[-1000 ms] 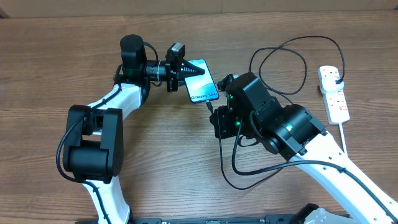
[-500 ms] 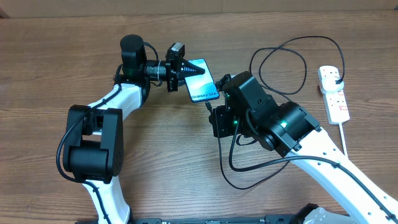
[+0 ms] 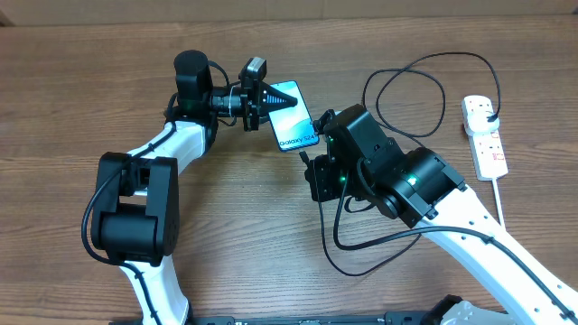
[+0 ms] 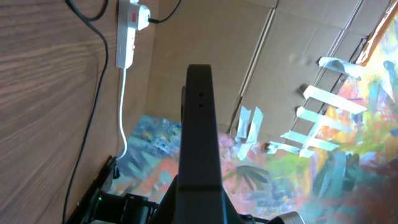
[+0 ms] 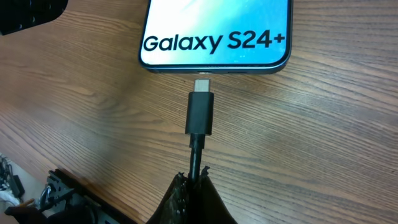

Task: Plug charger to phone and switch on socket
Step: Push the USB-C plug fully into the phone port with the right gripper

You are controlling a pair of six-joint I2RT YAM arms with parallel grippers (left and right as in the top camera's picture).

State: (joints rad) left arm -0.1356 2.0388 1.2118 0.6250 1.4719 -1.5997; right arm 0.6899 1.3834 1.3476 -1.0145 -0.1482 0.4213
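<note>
The phone (image 3: 294,119) shows a light-blue "Galaxy" screen and is held tilted above the wooden table. My left gripper (image 3: 276,101) is shut on its far end, and the left wrist view shows the phone edge-on (image 4: 199,124). My right gripper (image 5: 194,177) is shut on the black charger cable just behind its connector (image 5: 200,112). The metal tip sits right at the phone's bottom edge (image 5: 214,67), in line with the port. It is not in yet. The white socket (image 3: 485,135) lies at the far right, with the charger's plug in it.
The charger cable loops behind the right arm (image 3: 406,86) and under it (image 3: 348,257). The socket's thick white cord (image 3: 498,200) runs toward the front edge. In the left wrist view the socket (image 4: 127,31) lies near the table's edge.
The right gripper has kept the connector close to the phone's bottom edge. The left gripper has turned slightly with the phone in it.
</note>
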